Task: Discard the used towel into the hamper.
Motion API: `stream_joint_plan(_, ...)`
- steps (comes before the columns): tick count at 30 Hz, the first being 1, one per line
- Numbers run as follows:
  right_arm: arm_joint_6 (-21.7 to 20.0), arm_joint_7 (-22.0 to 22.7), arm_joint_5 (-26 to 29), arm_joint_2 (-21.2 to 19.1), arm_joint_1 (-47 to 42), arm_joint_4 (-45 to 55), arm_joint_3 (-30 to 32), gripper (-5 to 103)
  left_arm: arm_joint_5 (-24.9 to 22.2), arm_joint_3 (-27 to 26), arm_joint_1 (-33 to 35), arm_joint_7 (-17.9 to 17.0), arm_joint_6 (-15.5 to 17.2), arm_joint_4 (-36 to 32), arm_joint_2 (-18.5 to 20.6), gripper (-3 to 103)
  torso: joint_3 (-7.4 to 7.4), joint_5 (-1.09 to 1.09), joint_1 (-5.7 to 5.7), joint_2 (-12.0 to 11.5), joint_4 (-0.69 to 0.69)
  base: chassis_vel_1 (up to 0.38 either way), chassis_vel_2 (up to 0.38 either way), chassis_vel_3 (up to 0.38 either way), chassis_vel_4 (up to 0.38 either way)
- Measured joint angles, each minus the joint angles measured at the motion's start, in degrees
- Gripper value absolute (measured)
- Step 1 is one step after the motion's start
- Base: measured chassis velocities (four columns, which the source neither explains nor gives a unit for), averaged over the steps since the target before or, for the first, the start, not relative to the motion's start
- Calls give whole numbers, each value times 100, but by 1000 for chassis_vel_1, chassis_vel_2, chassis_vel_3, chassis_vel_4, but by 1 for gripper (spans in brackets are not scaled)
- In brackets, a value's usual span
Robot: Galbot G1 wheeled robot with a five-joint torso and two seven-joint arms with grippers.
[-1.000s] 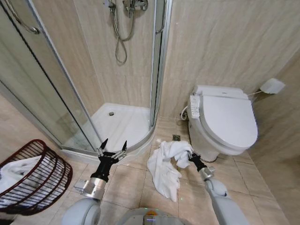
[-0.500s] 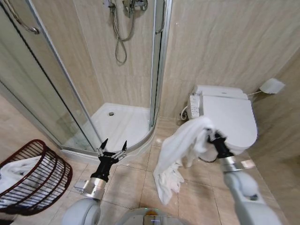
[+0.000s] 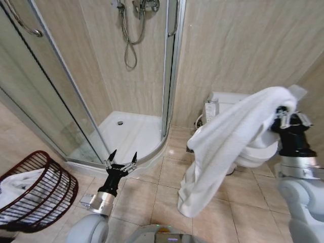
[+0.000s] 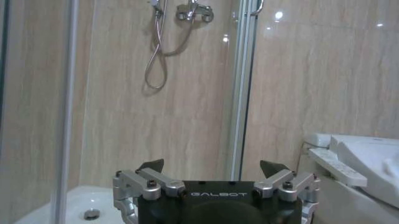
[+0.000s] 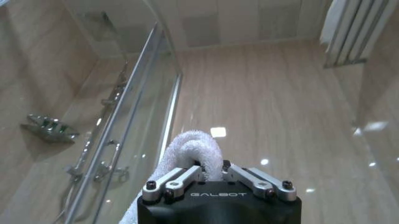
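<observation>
The right gripper (image 3: 281, 112), pinching the white towel (image 3: 228, 147), held it raised in front of the toilet (image 3: 263, 149), well apart from the hamper (image 3: 38, 190); the left gripper (image 3: 121, 160) was spread and idle, so the drop remained undone.

We see bare beige tiled floor (image 3: 142, 197) between the dark red-brown wire hamper (image 3: 48, 190) and the white toilet (image 3: 253, 152); the glass shower enclosure (image 3: 76, 101) blocks beyond.
</observation>
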Motion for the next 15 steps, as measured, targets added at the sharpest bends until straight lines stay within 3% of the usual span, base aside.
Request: stream_joint_plan(15, -66, -171, 375, -52, -378, 364, 709, 5, 0, 0, 0, 0, 0, 0, 0, 100, -1, -2, 0, 0, -1, 0, 0, 0, 0)
